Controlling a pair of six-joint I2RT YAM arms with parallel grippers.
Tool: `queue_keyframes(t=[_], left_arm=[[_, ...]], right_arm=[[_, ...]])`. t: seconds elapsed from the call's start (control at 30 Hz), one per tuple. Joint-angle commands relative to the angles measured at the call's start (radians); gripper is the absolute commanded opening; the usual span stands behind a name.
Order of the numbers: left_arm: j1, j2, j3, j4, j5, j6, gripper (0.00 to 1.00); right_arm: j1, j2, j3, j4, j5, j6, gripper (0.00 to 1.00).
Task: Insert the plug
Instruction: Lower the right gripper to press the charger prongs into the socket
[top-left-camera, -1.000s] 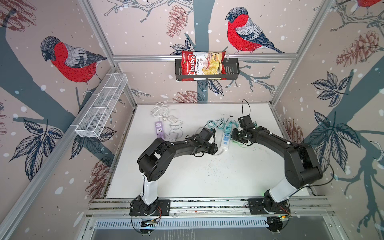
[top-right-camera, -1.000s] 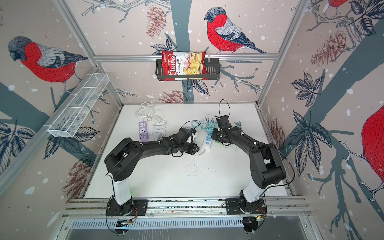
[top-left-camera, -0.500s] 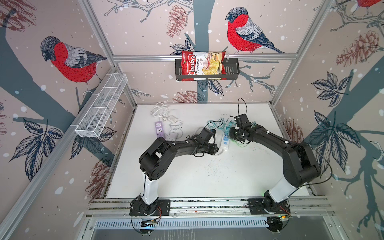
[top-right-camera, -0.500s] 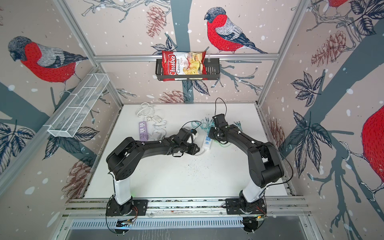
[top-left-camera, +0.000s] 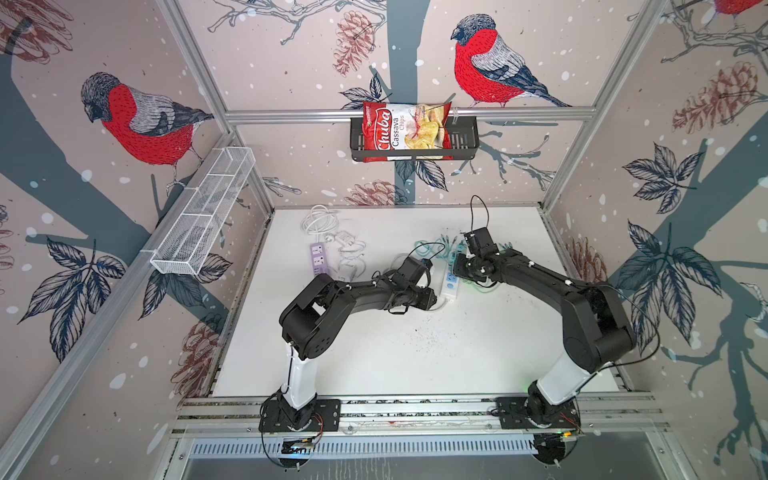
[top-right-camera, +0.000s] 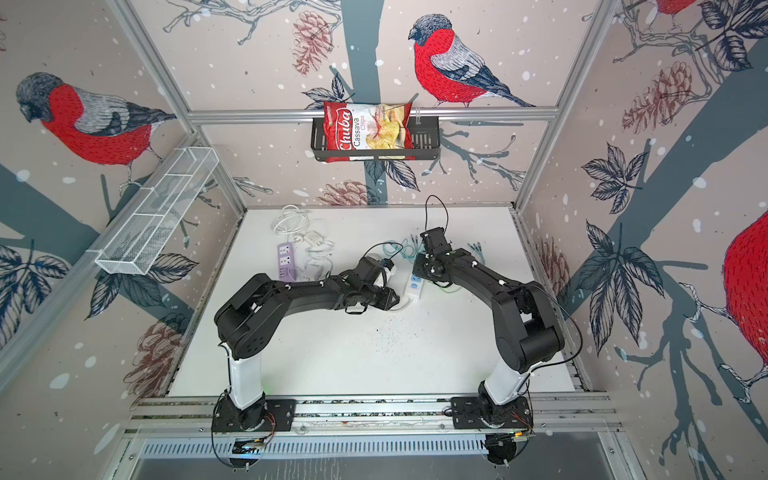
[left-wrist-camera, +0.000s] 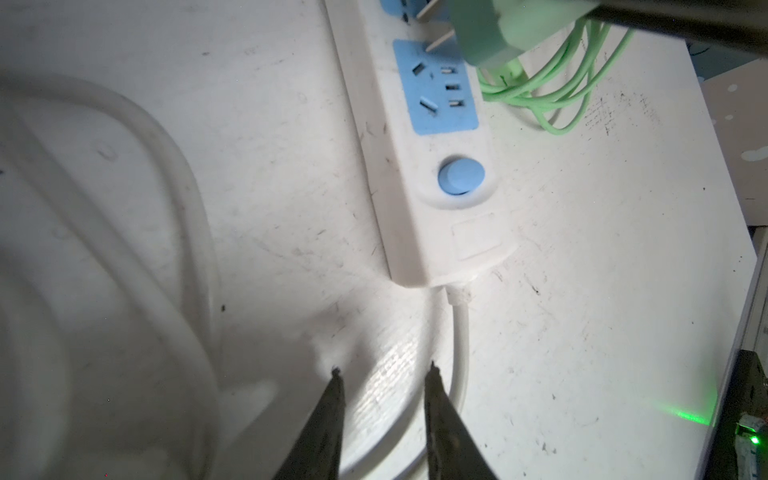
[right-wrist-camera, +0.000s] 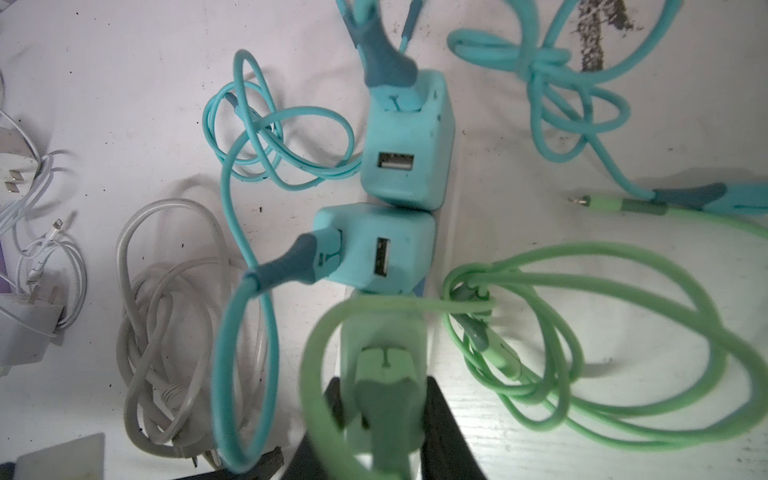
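Green charger plug (left-wrist-camera: 498, 29) clamped tight in right gripper (right-wrist-camera: 384, 399), prongs tilted just over blue socket (left-wrist-camera: 440, 89) of power strip (left-wrist-camera: 374, 137), not in. Left gripper (left-wrist-camera: 383, 368) partly open, empty, at 7 o'clock of plug in both top views. Insertion step; next likely needs prongs straightened and aligned, then pressed down.

Support: 1 white table (top-left-camera: 374, 365), surface scuffed, with dark specks (top-left-camera: 424, 336) near the middle.

Lying on it:
- 1 white power strip (top-left-camera: 451, 286) with blue sockets, its cord (left-wrist-camera: 459, 340) curling away from 1 end
- 1 purple power strip (top-left-camera: 319, 259), well to its left
- 1 white cable coil (top-left-camera: 320, 218) at the far edge
- loose green cable (right-wrist-camera: 582, 251)
- knotted teal cables (right-wrist-camera: 536, 62)
- 1 off-white bundled cord (right-wrist-camera: 166, 316)
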Motion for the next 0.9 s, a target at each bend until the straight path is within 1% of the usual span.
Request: queue_keyframes(t=[0.0, 0.27, 0.5, 0.87], left_arm=[[0.002, 0.005, 0.006, 0.033, 0.016, 0.007, 0.34], [0.002, 0.001, 0.003, 0.035, 0.014, 0.004, 0.33], [0.002, 0.007, 0.003, 0.046, 0.019, 0.001, 0.33], [0.002, 0.006, -0.001, 0.055, 0.027, 0.0, 0.33]], right_arm=[[0.001, -0.012, -0.005, -0.068, 0.017, 0.004, 0.01], [0.002, -0.049, -0.001, -0.107, 0.02, -0.006, 0.01], [0.008, -0.02, 0.02, -0.121, 0.023, 0.004, 0.01], [0.039, 0.004, 0.053, -0.154, 0.067, 0.028, 0.01]])
